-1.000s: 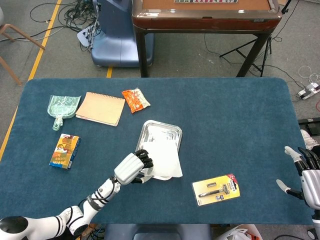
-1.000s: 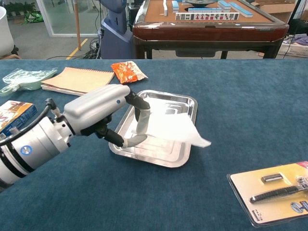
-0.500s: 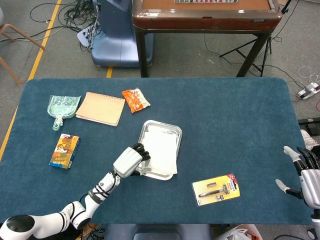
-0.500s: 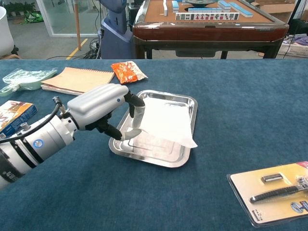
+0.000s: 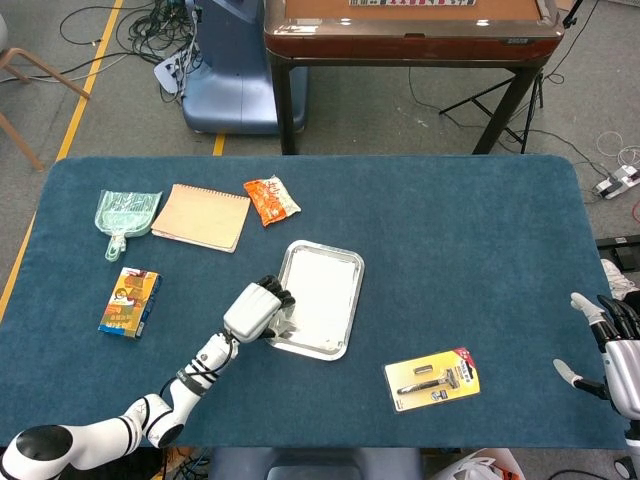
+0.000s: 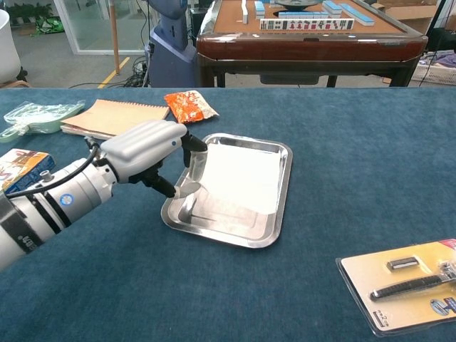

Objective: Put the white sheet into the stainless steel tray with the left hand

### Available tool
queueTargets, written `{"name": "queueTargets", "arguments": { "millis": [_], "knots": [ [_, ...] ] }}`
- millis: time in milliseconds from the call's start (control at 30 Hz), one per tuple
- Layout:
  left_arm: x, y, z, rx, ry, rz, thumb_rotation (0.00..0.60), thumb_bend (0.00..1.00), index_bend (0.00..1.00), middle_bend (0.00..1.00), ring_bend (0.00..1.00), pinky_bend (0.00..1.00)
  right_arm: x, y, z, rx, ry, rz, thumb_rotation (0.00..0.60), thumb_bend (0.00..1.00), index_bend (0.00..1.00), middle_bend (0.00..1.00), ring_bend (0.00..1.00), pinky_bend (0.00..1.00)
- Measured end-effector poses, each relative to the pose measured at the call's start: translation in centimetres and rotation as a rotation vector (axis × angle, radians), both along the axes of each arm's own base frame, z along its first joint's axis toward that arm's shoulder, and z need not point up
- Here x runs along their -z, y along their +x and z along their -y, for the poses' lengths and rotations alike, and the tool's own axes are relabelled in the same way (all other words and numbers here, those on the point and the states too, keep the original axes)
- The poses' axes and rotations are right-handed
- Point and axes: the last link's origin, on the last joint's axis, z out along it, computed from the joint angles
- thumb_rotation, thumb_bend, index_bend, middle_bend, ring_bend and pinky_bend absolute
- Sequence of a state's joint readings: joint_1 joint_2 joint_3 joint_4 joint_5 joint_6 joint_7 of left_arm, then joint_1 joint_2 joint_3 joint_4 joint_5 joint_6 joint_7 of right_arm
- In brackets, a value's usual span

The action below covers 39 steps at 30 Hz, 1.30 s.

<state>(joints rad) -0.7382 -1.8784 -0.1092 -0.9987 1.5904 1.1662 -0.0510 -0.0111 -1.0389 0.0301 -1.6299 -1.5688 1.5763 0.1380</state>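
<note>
Paper, namely the white sheet [image 6: 240, 178], lay flat inside the stainless steel tray [image 6: 274, 231] near the middle of the blue worktop [image 5: 450, 240], covering the far part of the tray floor while the near part showed bare metal. The left robot hand [image 6: 146, 153] sat at the tray's left rim with its fingers [image 6: 197, 160] curled down onto the sheet's left edge, the thumb below them over the tray floor; whether the paper was pinched or merely touched could not be told. In the head view the same left robot hand [image 5: 255, 310] appeared just beside the tray's left side, its white forearm running down toward the lower left corner. The right robot hand [image 5: 612, 352] hung off the worktop's right edge, fingers spread and holding nothing. Near the front right of the worktop lay a razor on a yellow card [image 5: 433, 378], well apart from the tray. Toward the far left were an orange snack packet [image 5: 271, 199], a tan notebook [image 5: 201, 216], a pale green dustpan [image 5: 126, 217] and a small printed box [image 5: 130, 301].
</note>
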Motion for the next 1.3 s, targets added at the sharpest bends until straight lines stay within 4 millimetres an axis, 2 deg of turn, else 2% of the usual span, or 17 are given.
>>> {"name": "queueTargets", "arguments": {
  "millis": [333,567,733,933,1033,1100,1300],
  "knots": [
    [-0.1,-0.1,-0.3,-0.023,0.009,-0.021,0.6,0.29,0.58,0.55,0.44,0.27,0.0,0.0,-0.1,0.0,-0.002,0.001,0.6,0.18,0.12,0.23,0.08,0.11],
    [-0.2,-0.1,0.2,-0.037,-0.014,-0.015,0.6,0.29,0.48,0.54,0.43,0.27,0.0,-0.1,0.0,0.003,-0.001,0.003,0.6,0.18,0.12,0.23,0.08,0.11],
    [0.0,-0.1,0.7,-0.049,-0.031,-0.027,0.6,0.29,0.25,0.42,0.38,0.27,0.0,-0.2,0.0,0.005,-0.001,0.003,0.6,0.18,0.12,0.23,0.08,0.11],
    [0.1,0.4,0.8,-0.063,-0.019,-0.038,0.6,0.26,0.13,0.31,0.3,0.25,0.0,-0.2,-0.1,0.005,-0.004,0.005,0.6,0.18,0.12,0.23,0.08,0.11],
    [0.0,0.7,0.9,-0.075,-0.009,-0.048,0.6,0.22,0.04,0.25,0.22,0.23,-0.1,-0.3,-0.2,0.009,-0.008,0.006,0.6,0.18,0.12,0.23,0.08,0.11],
    [-0.2,0.9,1.1,-0.085,-0.008,-0.049,0.6,0.2,0.0,0.2,0.19,0.21,-0.1,-0.4,-0.2,0.01,-0.008,0.007,0.6,0.18,0.12,0.23,0.08,0.11],
    [-0.8,1.1,1.6,-0.111,0.0,-0.09,0.6,0.18,0.0,0.11,0.1,0.17,0.1,-0.4,0.0,0.003,-0.002,0.012,0.6,0.18,0.12,0.23,0.08,0.11]
  ]
}}
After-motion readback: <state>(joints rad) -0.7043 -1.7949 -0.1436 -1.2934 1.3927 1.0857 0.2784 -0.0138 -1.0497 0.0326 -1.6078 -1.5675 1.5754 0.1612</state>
